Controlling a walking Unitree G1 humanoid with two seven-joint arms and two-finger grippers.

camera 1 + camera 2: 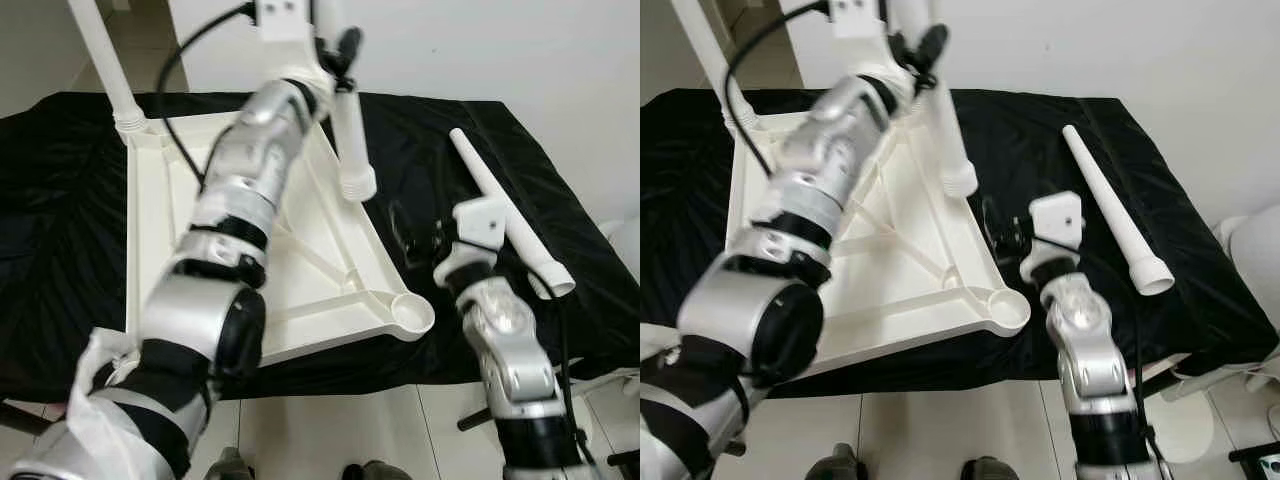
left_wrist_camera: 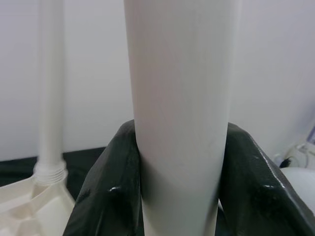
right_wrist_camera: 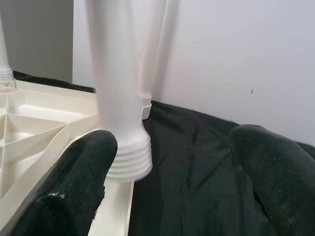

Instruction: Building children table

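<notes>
Tabletop (image 1: pixel 300 250): white plastic, lying upside down on the black cloth (image 1: pixel 60 200), ribs and corner sockets facing up; it covers the left and middle of the cloth, its near edge close to the cloth's near edge
Near-right socket (image 1: pixel 410 313): round, open, at the tabletop's near right corner
Far-left leg (image 1: pixel 105 60): white, standing upright in the socket at the tabletop's far left corner, its threaded collar at the base
Held leg (image 1: pixel 352 140): white tapered tube, upright and slightly tilted, its ribbed threaded end down over the tabletop's right edge near the far right corner; from the right wrist view the ribbed end hangs in the air above the rim
Loose leg (image 1: pixel 505 215): white, lying flat on the cloth toward its right side, narrow end pointing to the far edge, wide open end toward the near right
Left gripper (image 2: pixel 179 206): raised above the far part of the tabletop, both black fingers (image 2: pixel 103 191) clamped on the held leg, one on each side of the shaft
Right gripper (image 3: pixel 177 187): well above the cloth just right of the tabletop, between it and the loose leg; its fingers (image 3: pixel 74 182) stand wide apart, holding nothing, pointing toward the held leg's threaded end
Wall (image 1: pixel 450 40): pale, behind the cloth's far edge
Floor (image 1: pixel 330 430): light tiles below the near edge
</notes>
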